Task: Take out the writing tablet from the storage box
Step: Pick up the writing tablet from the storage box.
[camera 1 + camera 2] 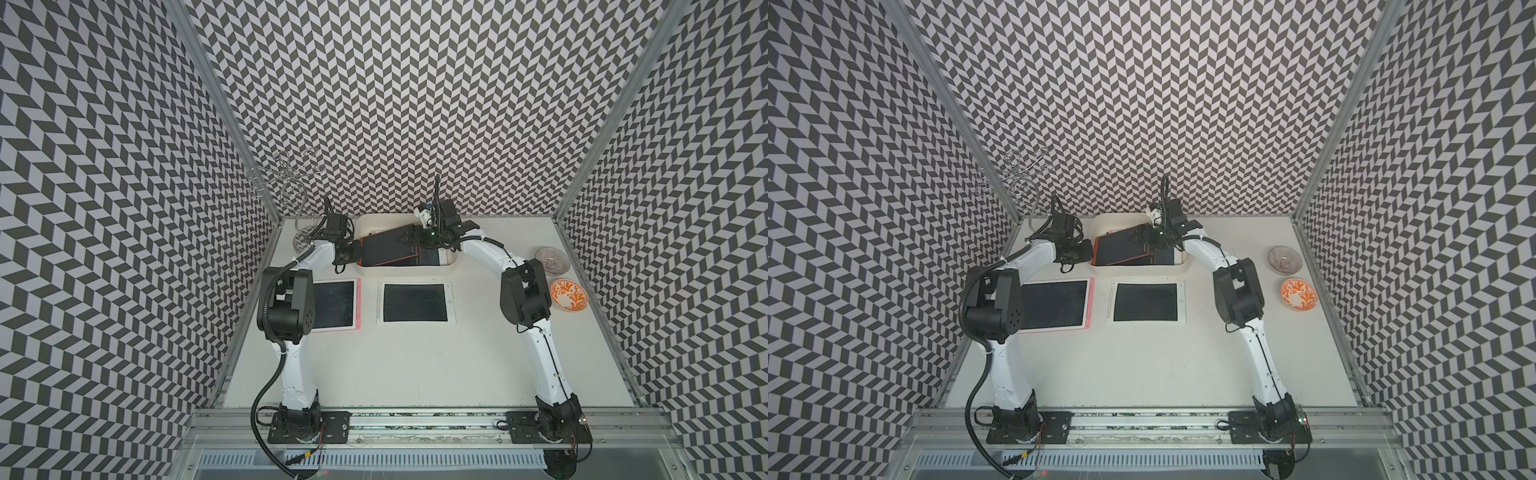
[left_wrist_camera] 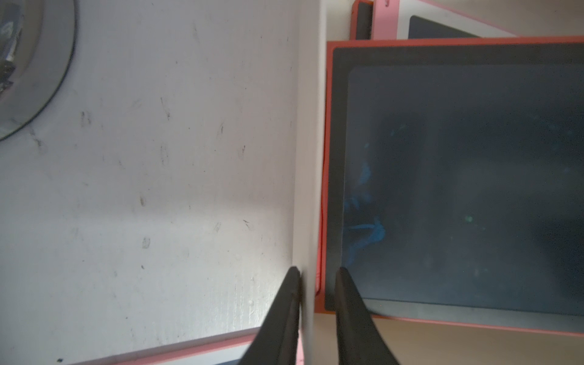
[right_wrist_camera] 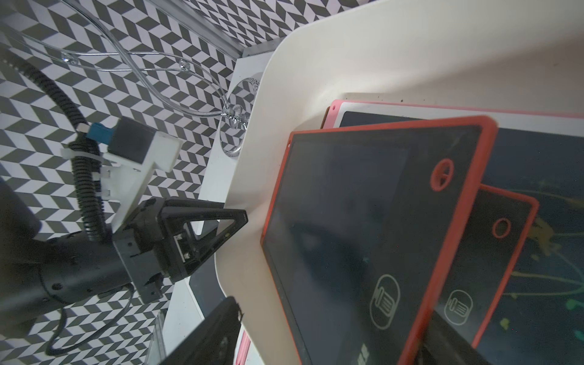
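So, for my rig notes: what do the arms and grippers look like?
The left arm and right arm have white links and black joint housings. A corrugated black conduit runs along the left; a thin black cable along the right. The left gripper and right gripper have black tapering fingers.

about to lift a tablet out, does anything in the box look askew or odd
Yes: the top red-framed tablet in the storage box sits rotated, its edges out of line with the box walls and with the tablets beneath. Nothing looks spilled or damaged.
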You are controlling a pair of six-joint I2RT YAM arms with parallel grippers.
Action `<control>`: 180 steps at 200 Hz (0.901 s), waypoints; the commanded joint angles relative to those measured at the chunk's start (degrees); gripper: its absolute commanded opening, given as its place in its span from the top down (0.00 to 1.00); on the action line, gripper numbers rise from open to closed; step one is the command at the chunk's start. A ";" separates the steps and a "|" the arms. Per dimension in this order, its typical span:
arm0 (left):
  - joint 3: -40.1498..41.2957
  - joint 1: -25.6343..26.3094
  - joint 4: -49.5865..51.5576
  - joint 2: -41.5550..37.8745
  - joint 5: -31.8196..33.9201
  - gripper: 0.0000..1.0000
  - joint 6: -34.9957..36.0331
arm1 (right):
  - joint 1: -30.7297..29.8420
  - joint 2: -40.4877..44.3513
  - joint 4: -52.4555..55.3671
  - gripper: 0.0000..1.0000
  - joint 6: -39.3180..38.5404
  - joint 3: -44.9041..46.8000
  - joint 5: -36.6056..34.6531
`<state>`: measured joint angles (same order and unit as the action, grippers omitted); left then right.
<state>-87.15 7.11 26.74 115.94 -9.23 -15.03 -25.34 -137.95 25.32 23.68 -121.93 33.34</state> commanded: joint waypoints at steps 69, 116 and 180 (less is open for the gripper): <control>-0.98 1.02 0.50 0.63 -1.91 0.79 -0.14 | 0.07 3.45 -4.96 0.55 3.39 3.20 1.44; -1.00 0.91 0.50 0.43 -1.85 0.79 -0.23 | 0.83 5.64 -9.45 0.65 7.45 7.41 4.35; -0.82 0.91 0.59 -0.53 -1.44 0.78 -0.06 | 2.33 10.31 -20.65 0.92 15.24 15.97 10.78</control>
<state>-87.15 7.14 26.76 115.94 -9.32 -15.05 -23.83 -132.44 13.98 34.74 -108.51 40.14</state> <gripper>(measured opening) 0.215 0.097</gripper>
